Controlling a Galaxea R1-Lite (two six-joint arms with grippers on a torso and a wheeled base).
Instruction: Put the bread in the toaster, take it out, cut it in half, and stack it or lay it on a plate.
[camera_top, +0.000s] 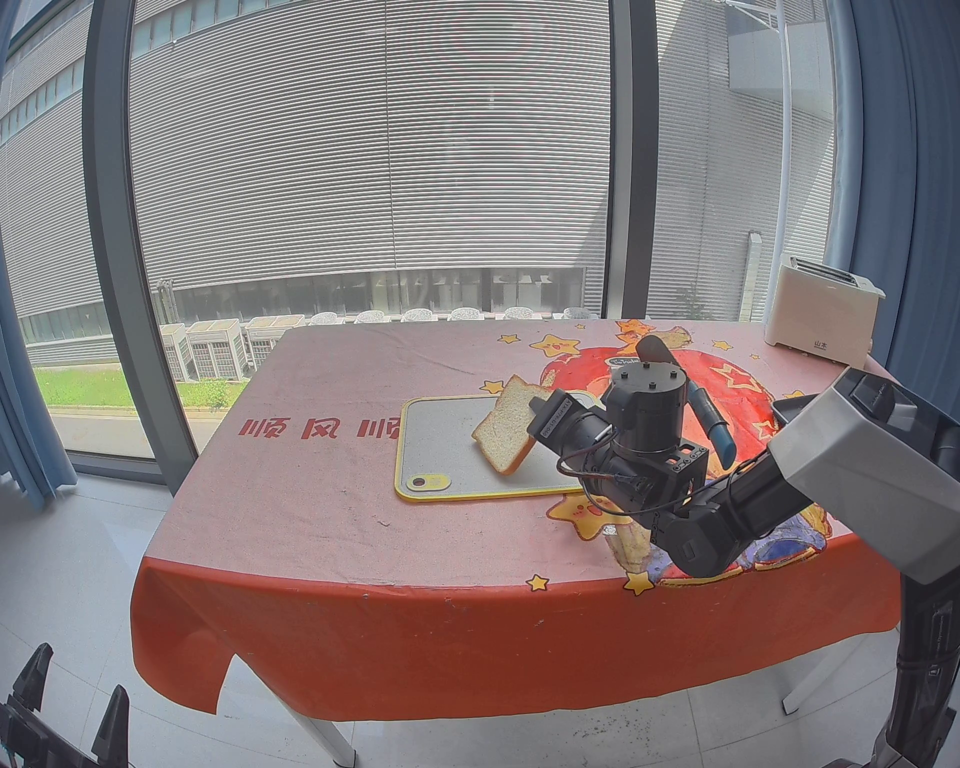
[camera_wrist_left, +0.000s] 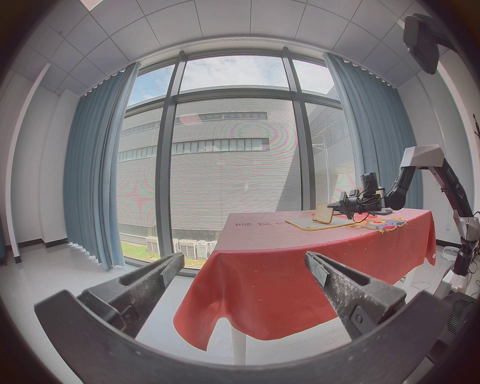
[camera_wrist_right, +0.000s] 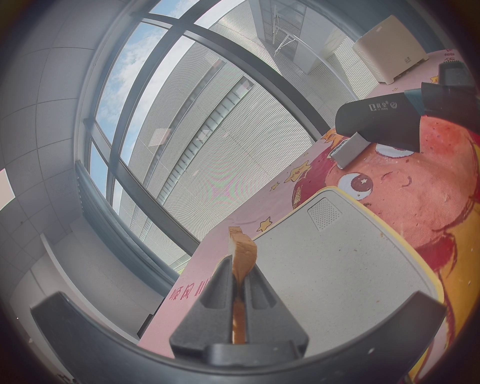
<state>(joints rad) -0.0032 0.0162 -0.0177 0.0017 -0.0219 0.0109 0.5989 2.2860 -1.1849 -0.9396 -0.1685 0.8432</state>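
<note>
R gripper (camera_wrist_right: 242, 266) pinching 1 bread slice (camera_wrist_right: 243, 247) over 1 board (camera_top: 440, 445), L gripper (camera_wrist_left: 240, 264) spread, 1 toaster (camera_top: 822, 310)

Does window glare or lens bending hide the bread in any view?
No. Head view: bread evenly daylit over the cutting board. Right wrist view: window frames bow heavily, bread plain between the fingers. Left wrist view: corners dark, bread far off.

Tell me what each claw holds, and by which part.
Right claw holds the bread, pinched across its faces at one edge. Left claw is open, holding nothing.
</note>
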